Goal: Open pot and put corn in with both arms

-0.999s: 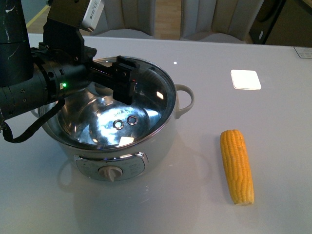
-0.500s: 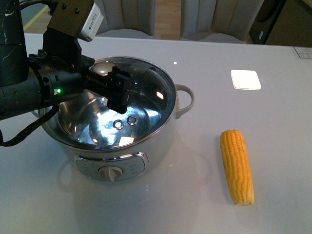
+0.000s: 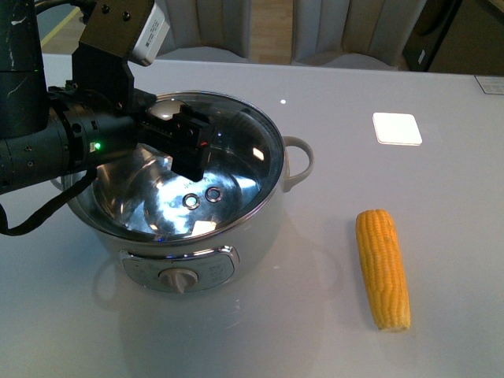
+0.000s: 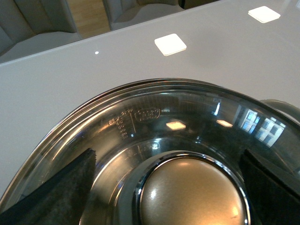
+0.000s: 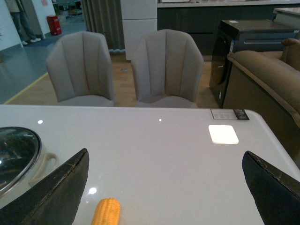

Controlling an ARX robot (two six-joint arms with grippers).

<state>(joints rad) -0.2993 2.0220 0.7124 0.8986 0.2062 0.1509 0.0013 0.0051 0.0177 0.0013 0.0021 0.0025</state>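
Left hand (image 4: 166, 178): fingers spread wide either side of the lid (image 3: 252, 150) knob (image 4: 192, 197), gripping nothing.
Right hand (image 5: 165, 157): wide open, empty.
Pot (image 3: 260, 228): lid on.
Corn (image 3: 383, 268): flat on tabletop (image 3: 441, 197), right of pot.

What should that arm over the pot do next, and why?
Probably close the left hand on the knob of the lid. The wrist view shows its fingers spread either side of the knob, not gripping it, and the lid sits on the pot. The corn lies on the table, so the lid likely comes off first.
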